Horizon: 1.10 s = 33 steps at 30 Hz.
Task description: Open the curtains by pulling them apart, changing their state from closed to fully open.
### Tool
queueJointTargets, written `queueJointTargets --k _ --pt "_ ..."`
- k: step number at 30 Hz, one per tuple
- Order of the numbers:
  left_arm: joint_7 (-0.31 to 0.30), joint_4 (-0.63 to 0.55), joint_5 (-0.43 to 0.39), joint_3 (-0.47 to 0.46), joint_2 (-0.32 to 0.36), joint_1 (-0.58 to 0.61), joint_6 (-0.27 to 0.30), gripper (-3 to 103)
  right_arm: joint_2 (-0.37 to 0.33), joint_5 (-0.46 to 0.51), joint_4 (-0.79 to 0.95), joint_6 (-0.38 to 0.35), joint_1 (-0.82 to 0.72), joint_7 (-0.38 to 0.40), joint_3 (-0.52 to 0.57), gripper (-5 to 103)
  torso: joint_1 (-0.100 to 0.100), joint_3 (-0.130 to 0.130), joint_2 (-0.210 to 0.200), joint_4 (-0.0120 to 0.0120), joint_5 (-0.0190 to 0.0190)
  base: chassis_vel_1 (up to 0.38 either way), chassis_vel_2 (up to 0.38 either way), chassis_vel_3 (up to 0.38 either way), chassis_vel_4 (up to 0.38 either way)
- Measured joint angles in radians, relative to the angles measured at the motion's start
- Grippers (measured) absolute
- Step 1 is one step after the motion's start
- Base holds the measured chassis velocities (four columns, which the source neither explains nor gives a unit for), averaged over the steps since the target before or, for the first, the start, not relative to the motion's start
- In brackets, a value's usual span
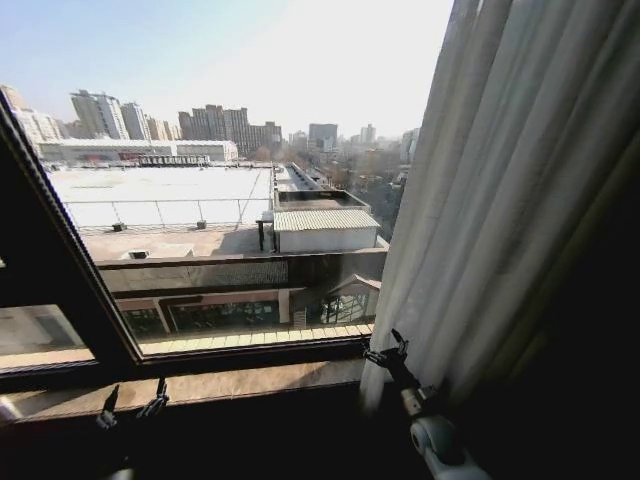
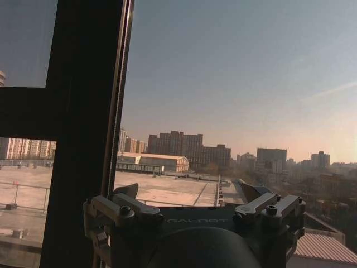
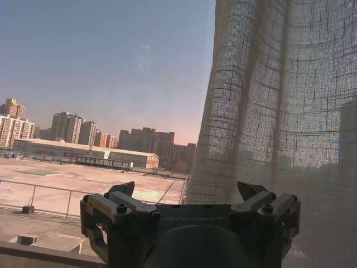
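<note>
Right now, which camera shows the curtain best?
The head view: the curtain hangs bunched at the right, its edge beside the open right gripper. The right wrist view shows a close patch of its weave beside the view outside. The left wrist view faces the window frame.

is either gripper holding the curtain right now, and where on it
Nothing is held. The right gripper is open beside the curtain edge, with no fabric between its fingers. The left gripper is open near the windowsill.
</note>
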Motion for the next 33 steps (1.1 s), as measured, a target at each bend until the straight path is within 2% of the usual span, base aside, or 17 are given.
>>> queueJointTargets --k 2,7,17,22,23,25,27,30,31,33 --pt "0.0 0.0 0.0 0.0 0.0 0.0 0.0 100 -0.001 -0.011 -0.006 -0.009 0.009 0.014 -0.002 100 0.0 0.0 0.0 0.0 0.0002 0.006 0.062 0.004 -0.017" --pt "0.0 0.0 0.0 0.0 0.0 0.001 0.0 100 -0.005 -0.095 -0.05 -0.062 0.059 0.12 -0.016 100 -0.003 -0.001 0.001 -0.0003 0.0009 0.005 -0.038 -0.002 0.039" --pt "0.0 0.0 0.0 0.0 0.0 0.0 0.0 100 0.009 -0.133 -0.163 -0.087 0.145 0.171 -0.04 100 -0.001 0.0 0.0 -0.0001 0.0001 0.002 -0.017 0.0 0.022" --pt "0.0 0.0 0.0 0.0 0.0 0.0 0.0 100 0.018 -0.141 -0.211 -0.088 0.18 0.172 -0.05 100 -0.002 0.0 0.001 -0.0002 0.0004 0.0 0.0 0.0 0.0" --pt "0.0 0.0 0.0 0.0 0.0 0.0 0.0 100 0.02 -0.137 -0.22 -0.086 0.185 0.165 -0.05 103 -0.002 0.0 0.001 -0.0002 0.0005 0.0 0.0 0.0 0.0" --pt "0.0 0.0 0.0 0.0 0.0 0.0 0.0 100 0.023 -0.132 -0.233 -0.071 0.193 0.149 -0.05 94 -0.002 0.0 0.001 -0.0003 0.0005 0.0 0.0 0.0 0.0" --pt "0.0 0.0 0.0 0.0 0.0 0.0 0.0 100 0.024 -0.131 -0.236 -0.065 0.195 0.143 -0.05 94 -0.002 0.0 0.001 -0.0002 0.0005 0.0 0.0 0.0 0.0" --pt "0.0 0.0 0.0 0.0 0.0 0.0 0.0 100 0.027 -0.125 -0.237 -0.058 0.195 0.136 -0.053 79 -0.002 0.0 0.001 -0.0002 0.0003 0.0 0.0 0.0 0.0" --pt "0.0 0.0 0.0 0.0 0.0 0.0 0.0 100 0.027 -0.125 -0.237 -0.058 0.195 0.136 -0.053 79 -0.002 0.0 0.001 -0.0002 0.0003 0.0 0.0 0.0 0.0" --pt "0.0 0.0 0.0 0.0 0.0 0.0 0.0 100 0.027 -0.123 -0.237 -0.055 0.193 0.131 -0.054 68 -0.002 0.0 0.0 -0.0002 0.0003 0.0 0.0 0.0 0.0"
